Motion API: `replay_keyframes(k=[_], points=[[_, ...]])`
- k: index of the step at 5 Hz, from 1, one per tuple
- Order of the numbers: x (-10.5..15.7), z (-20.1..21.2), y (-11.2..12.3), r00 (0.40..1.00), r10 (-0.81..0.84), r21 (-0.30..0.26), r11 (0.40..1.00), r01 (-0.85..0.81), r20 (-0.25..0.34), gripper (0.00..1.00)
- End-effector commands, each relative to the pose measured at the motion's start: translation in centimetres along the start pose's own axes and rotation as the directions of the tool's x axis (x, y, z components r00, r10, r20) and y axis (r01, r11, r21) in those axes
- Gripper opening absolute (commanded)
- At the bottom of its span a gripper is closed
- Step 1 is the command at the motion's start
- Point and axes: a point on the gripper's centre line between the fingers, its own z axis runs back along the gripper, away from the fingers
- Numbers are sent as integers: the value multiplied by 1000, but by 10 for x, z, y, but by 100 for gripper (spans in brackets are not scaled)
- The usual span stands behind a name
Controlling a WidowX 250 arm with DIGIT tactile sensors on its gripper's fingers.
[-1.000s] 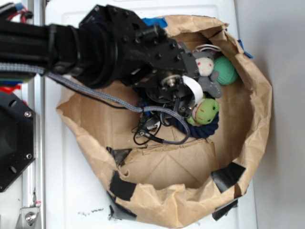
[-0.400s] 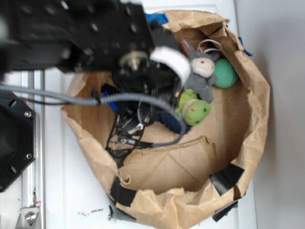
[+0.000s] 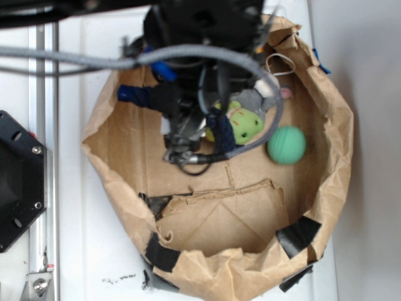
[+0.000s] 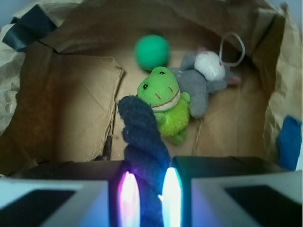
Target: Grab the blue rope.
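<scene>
In the wrist view the gripper (image 4: 146,194) is clamped on the blue rope (image 4: 142,146): the two lit fingers (image 4: 128,194) press against the rope's sides with no gap showing, and the twisted navy length runs out from between them to a blunt end beside the green frog plush (image 4: 163,101), which it overlaps. The rope hangs over the cardboard floor of the brown paper bag (image 4: 57,118), near the middle. This view alone shows the grip; in the exterior view the arm's dark body and the grey braided cable (image 3: 188,53) cover the fingers, so the gripper (image 3: 188,125) itself is hard to make out there. What the exterior view adds is both ends of the rope (image 3: 141,95): one sticks out toward the bag's left wall, the other drops in front of the frog plush (image 3: 241,122). It also shows much of the crumpled rim of the bag (image 3: 338,144) with black tape patches (image 3: 297,233) at the near edge. The grey mouse plush (image 4: 203,78) lies touching the frog; outside, it (image 3: 266,94) is mostly hidden by the cable. The green ball (image 4: 151,51) sits apart from both plushes, blurred in the exterior view (image 3: 286,145).
</scene>
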Motion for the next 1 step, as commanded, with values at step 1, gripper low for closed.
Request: replay_keyframes(k=[1], points=[[7, 19, -1, 995, 79, 32, 996, -82, 66, 0]])
